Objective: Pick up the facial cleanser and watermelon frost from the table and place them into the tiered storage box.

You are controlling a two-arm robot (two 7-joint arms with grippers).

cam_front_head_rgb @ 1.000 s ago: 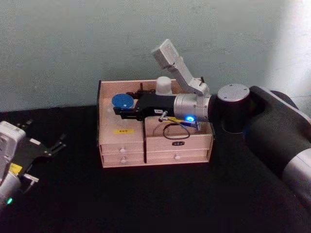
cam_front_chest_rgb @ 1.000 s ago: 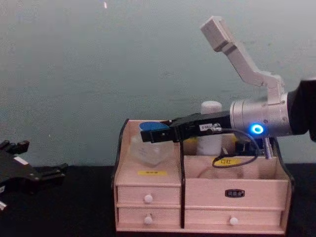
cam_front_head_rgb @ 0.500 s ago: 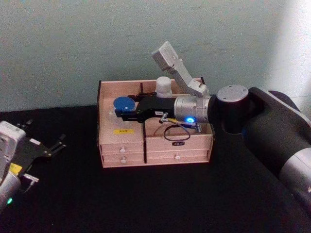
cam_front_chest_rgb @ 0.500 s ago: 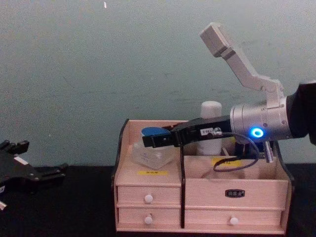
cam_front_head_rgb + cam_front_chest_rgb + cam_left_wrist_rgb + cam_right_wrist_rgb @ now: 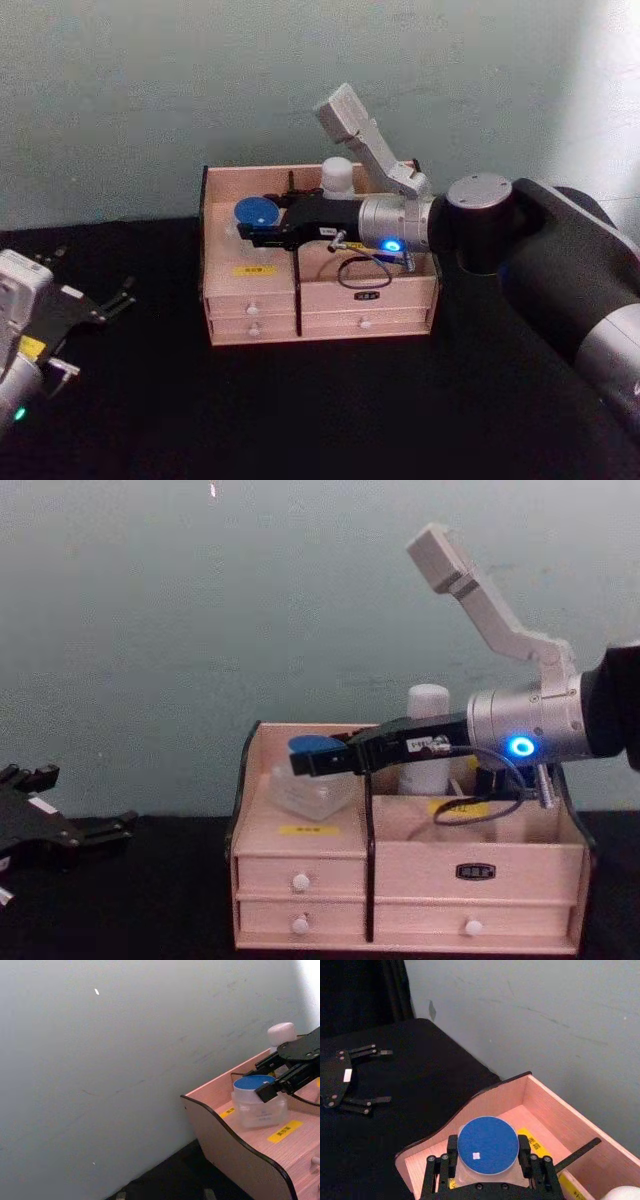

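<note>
The watermelon frost, a clear jar with a blue lid, stands in the left compartment of the tiered storage box. My right gripper reaches over the box from the right, its black fingers pressed against both sides of the lid. The facial cleanser, a white bottle with a rounded cap, stands upright in the back right compartment, behind the right wrist. My left gripper is held open above the black table at the far left, well away from the box.
A loose black cable hangs from the right wrist over the box's right front compartment. The pale wall stands close behind the box. Black tabletop stretches in front of the box and to its left.
The right gripper and the jar have sunk slightly into the left compartment over the last second. The left arm has stayed put.
</note>
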